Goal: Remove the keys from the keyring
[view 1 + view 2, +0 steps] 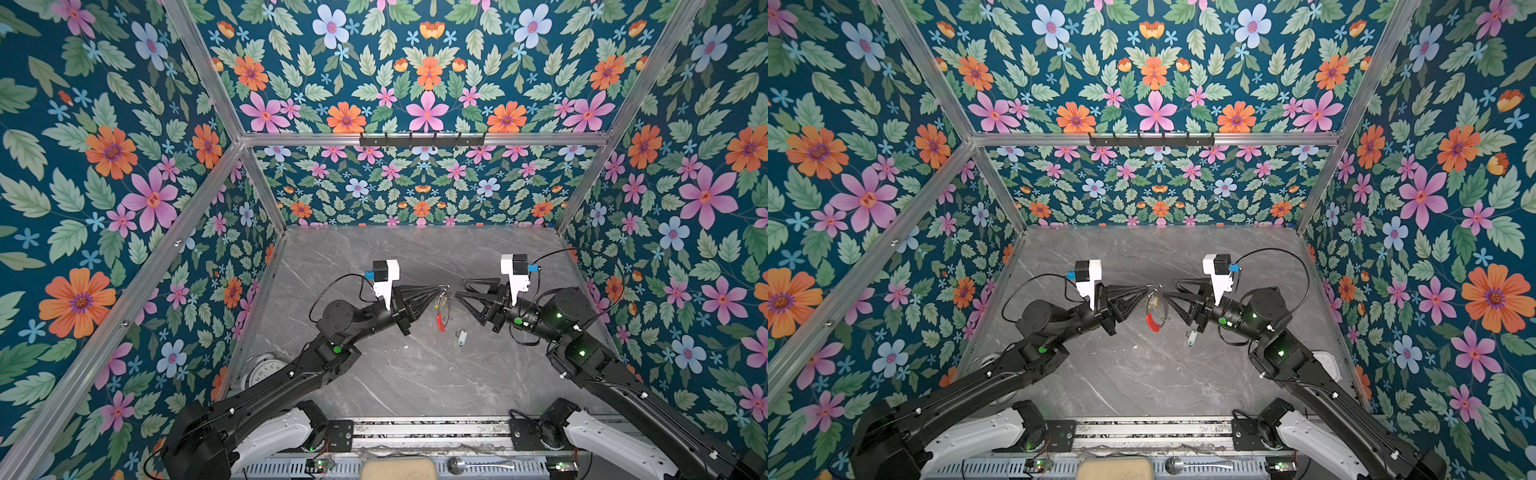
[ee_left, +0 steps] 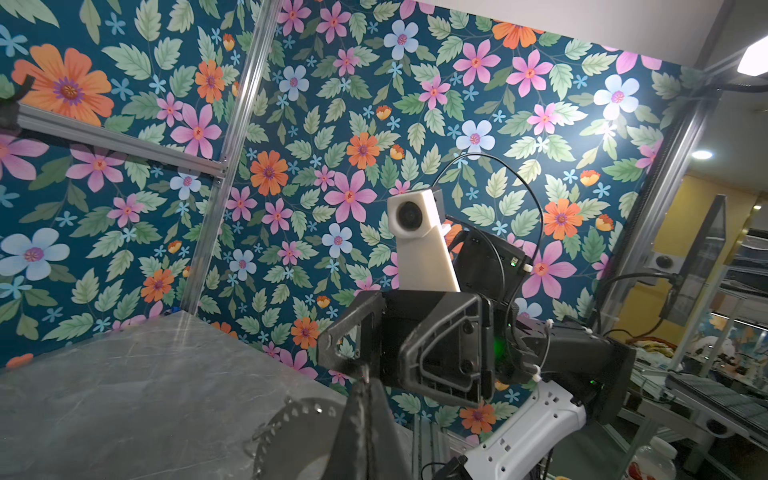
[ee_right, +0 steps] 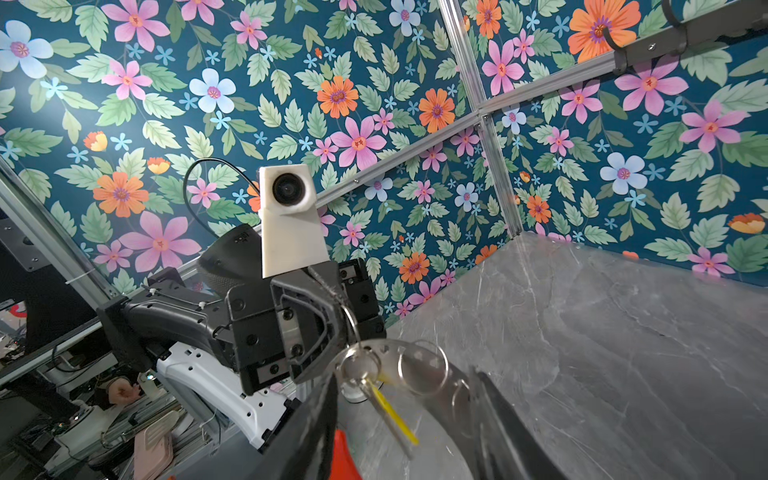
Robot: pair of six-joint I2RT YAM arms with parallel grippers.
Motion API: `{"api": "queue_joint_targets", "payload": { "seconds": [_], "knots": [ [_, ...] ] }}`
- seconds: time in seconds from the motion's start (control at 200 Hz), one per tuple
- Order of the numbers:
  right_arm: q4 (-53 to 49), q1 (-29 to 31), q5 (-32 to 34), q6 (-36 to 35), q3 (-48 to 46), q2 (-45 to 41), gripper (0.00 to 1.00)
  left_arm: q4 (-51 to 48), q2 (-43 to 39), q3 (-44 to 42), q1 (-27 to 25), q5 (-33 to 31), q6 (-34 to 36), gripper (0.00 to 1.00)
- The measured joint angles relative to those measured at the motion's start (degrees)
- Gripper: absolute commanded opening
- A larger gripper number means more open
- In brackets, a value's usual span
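Observation:
The keyring hangs above the table from my left gripper, which is shut on its top edge. Its red section points down. A key with a yellow tag dangles from a small silver ring on the hoop. My right gripper faces the left one, open, with its fingertips just right of the hoop. In the right wrist view the hoop and yellow-tagged key lie between its spread fingers. A key with a pale tag lies loose on the table below. The left wrist view shows the hoop's rim beside the shut fingers.
A white alarm clock lies at the table's left edge under the left arm. A white container sits by the right wall. A black hook rail runs along the back frame. A beige pad and a spoon lie beyond the front rail.

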Motion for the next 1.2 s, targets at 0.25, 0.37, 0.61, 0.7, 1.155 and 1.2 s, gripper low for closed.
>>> {"api": "queue_joint_targets", "payload": {
  "seconds": [0.25,0.37,0.61,0.7,1.155,1.2],
  "knots": [
    [0.00,0.35,0.98,-0.04,0.33,0.61,0.52,-2.49,-1.70,-0.59,-0.55,-2.97,2.97,0.00],
    [1.70,0.44,-0.13,0.09,-0.09,1.44,0.47,-2.36,-1.95,-1.20,-0.57,-2.93,3.89,0.00],
    [8.41,0.44,-9.20,4.76,1.62,7.28,0.45,2.03,-2.08,-3.34,-0.59,-1.46,3.87,0.00],
    [10.49,0.44,-12.31,5.84,1.90,8.24,0.46,4.28,-2.12,-4.02,-0.59,-0.24,3.78,0.00],
    [14.95,0.48,-19.76,9.22,3.52,10.62,0.15,12.02,-0.50,-4.46,-0.59,3.58,0.35,0.00],
    [15.06,0.46,-19.91,9.29,3.54,10.60,0.12,12.13,-0.39,-4.44,-0.59,3.69,-0.22,0.00]
  ]
}}
